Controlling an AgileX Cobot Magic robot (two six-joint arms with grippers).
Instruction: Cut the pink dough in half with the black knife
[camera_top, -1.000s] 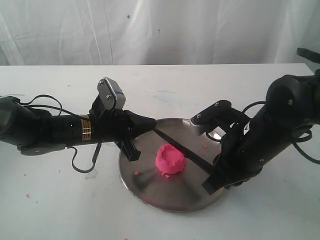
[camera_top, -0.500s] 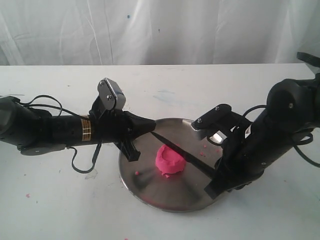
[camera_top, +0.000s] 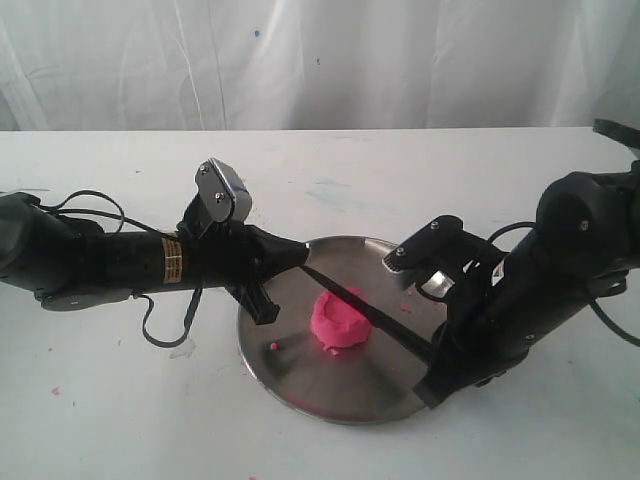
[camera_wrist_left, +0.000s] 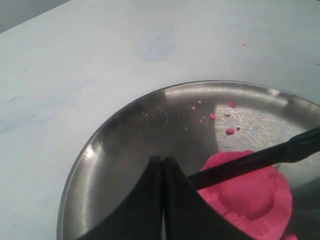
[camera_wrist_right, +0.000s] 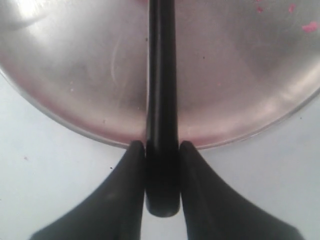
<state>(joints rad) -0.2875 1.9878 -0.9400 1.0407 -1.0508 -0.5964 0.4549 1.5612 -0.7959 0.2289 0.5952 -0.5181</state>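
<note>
The pink dough is a round lump in the middle of the steel plate. The black knife slants across the plate with its blade over the dough and its tip near my left gripper. That gripper is shut and empty, hovering over the plate's left part beside the dough. My right gripper sits at the plate's right rim. It is shut on the knife handle, whose butt end pokes out between the fingers.
Pink crumbs lie on the plate beyond the dough, and a few specks dot the white table. A white curtain hangs behind the table. A black cable loops under the left arm.
My right gripper has dropped lower and a little rightward with the knife, bringing the blade down from above the dough onto its top. The left arm has stayed put.
</note>
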